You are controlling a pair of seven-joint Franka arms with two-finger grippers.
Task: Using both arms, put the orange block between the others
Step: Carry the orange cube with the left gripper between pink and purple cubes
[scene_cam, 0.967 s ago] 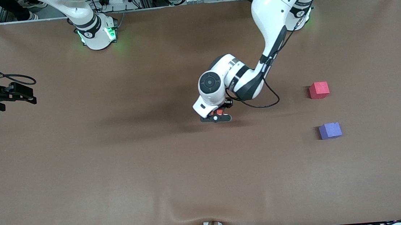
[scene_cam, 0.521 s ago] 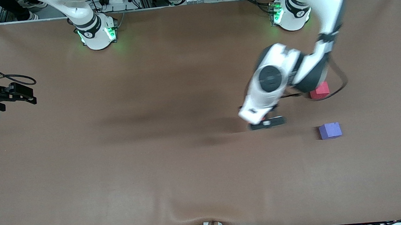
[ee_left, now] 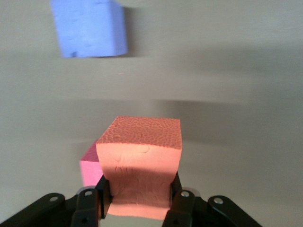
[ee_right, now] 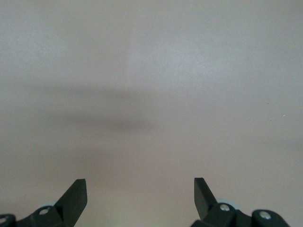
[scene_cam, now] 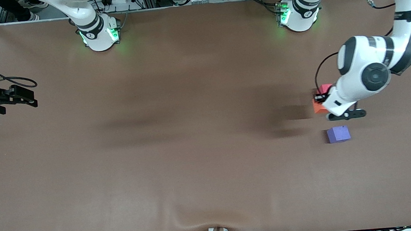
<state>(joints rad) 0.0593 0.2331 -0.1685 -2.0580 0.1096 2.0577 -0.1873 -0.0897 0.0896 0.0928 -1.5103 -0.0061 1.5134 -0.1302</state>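
Orange block (ee_left: 140, 163), matte and pebbled, is sitting clamped in the left gripper (ee_left: 140, 198) above the red cube (scene_cam: 326, 89) and purple cube (scene_cam: 338, 134). Right gripper (ee_right: 140, 194) is waiting, fingers spread.

Even overhead light — soft smeared shadows, wrist views hazy.

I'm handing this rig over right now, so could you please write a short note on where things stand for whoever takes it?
Left gripper: shut on the orange block, held in the air over the table above the gap between the pinkish-red cube and the blue-purple cube.
Right gripper: open, empty, waiting at the right arm's end of the table.
Done: orange block picked up and carried to the two cubes.
Left: lower it between them, release, withdraw.
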